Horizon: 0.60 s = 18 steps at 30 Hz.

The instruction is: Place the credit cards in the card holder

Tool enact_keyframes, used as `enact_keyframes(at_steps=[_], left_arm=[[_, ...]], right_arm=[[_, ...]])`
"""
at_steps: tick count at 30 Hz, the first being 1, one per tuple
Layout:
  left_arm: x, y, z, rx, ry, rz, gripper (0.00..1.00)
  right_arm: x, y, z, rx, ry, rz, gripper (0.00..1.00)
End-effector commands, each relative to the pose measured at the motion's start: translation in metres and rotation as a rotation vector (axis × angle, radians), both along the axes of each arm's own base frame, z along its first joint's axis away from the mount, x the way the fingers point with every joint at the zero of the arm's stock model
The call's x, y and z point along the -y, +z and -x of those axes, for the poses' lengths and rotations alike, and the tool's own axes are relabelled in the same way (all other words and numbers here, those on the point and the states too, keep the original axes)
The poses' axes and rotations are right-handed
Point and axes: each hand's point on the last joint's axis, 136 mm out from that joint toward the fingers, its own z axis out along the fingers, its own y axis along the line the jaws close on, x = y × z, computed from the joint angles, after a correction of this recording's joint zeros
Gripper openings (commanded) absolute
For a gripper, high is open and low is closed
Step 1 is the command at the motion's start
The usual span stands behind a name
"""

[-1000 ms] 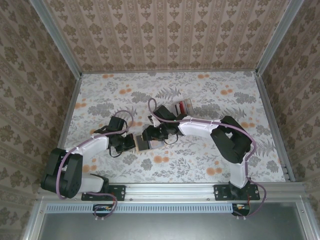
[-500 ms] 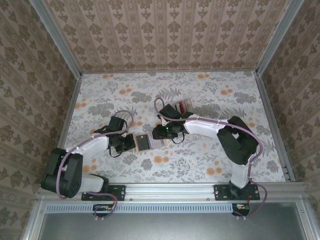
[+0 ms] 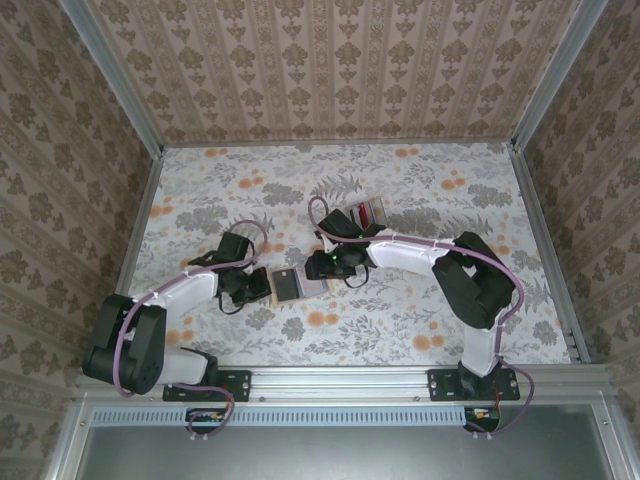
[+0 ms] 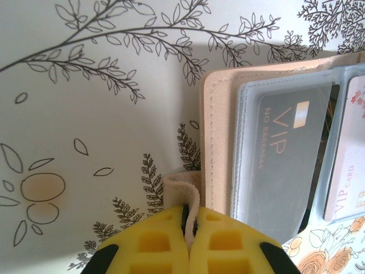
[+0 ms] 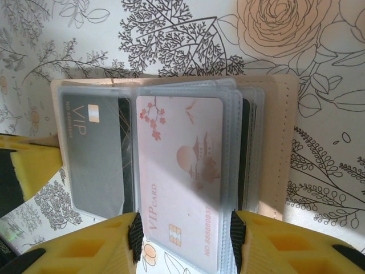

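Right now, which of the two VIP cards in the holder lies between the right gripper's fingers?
The pale pink card with the pagoda print: the right gripper straddles it. The dark grey card sits beside it, outside that gap.

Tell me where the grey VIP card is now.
In the right wrist view, the grey VIP card sits inside the open card holder, on its left side, directly beside the pale pink VIP card.
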Motion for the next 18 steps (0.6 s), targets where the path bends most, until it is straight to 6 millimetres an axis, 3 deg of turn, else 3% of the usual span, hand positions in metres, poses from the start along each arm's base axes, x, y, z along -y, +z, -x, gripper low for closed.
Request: enact_keyframes(at_steps=[1,18], left_arm=[[-0.005,-0.006,0.007,-0.04,0.006,-0.017,0.0],[-0.005,-0.008,0.008,-0.042,0.009,-0.012,0.0]], right_arm=[[0.001,-0.013,0.006,-0.029,0.009,0.017,0.47],[-0.012,-0.018,0.011,-0.054,0.032,-0.006,0.47]])
